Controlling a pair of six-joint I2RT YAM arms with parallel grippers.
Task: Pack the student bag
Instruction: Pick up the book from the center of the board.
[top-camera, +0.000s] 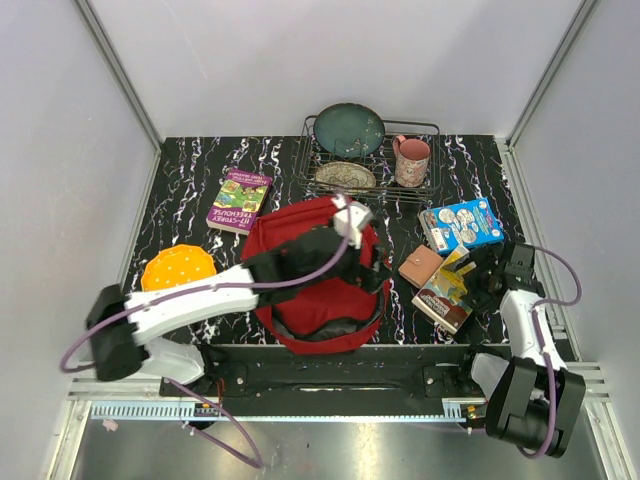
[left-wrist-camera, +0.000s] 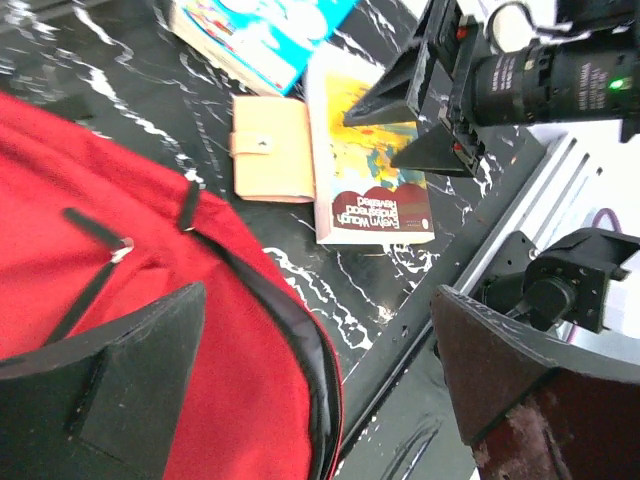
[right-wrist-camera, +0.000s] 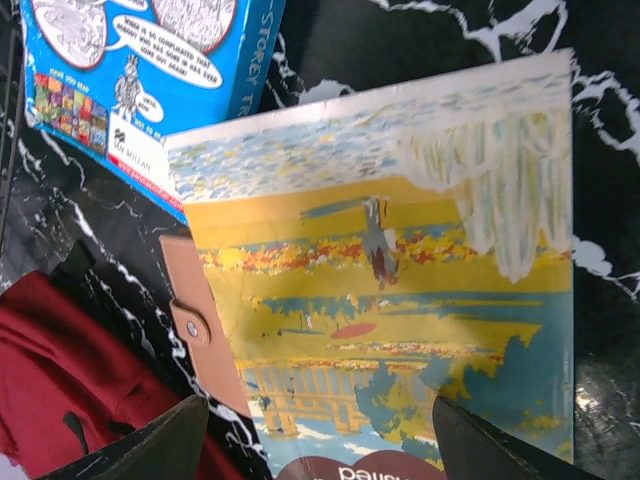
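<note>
Student bag (top-camera: 310, 338) lies at the middle of the desk's (top-camera: 180, 190) near edge. Left gripper (left-wrist-camera: 320, 300) released, jaws wide, empty, over the bag's right flank. Right gripper (right-wrist-camera: 315, 410) also spread and empty, directly above the yellow paperback (right-wrist-camera: 400, 300) near the right edge. Bag lies to its left, beyond the tan wallet (right-wrist-camera: 200, 340). Right arm is nearer the book.

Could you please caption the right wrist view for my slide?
Right arm's open jaws above the yellow paperback, tan wallet and student bag alongside.
</note>
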